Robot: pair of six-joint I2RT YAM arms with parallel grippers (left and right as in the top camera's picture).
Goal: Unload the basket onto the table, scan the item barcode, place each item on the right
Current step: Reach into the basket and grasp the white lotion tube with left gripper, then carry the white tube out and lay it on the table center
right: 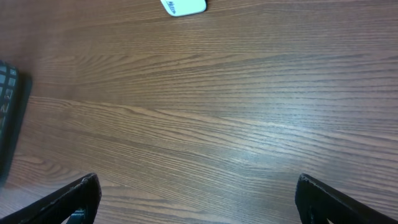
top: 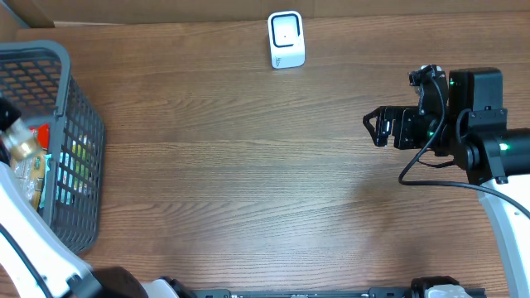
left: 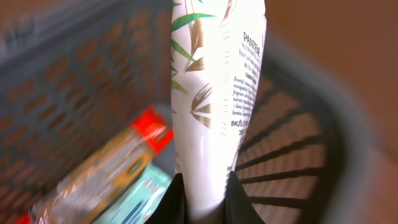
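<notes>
A white Pantene bottle (left: 214,93) with green leaf print stands up between the fingers of my left gripper (left: 204,200), which is shut on its lower end. The bottle hangs over the inside of the grey basket (left: 323,130). From overhead only a gold cap (top: 22,146) and the white left arm show over the basket (top: 84,124) at the far left. The white barcode scanner (top: 286,39) stands at the table's far edge, and the right wrist view catches it at the top (right: 183,6). My right gripper (top: 373,127) hovers at the right, open, nothing between its fingers (right: 84,193).
Inside the basket lie a clear pack with a red end (left: 118,158) and a teal box (left: 137,196). The basket's corner (right: 9,112) shows at the left of the right wrist view. Wooden tabletop (top: 248,165) lies between basket and right arm.
</notes>
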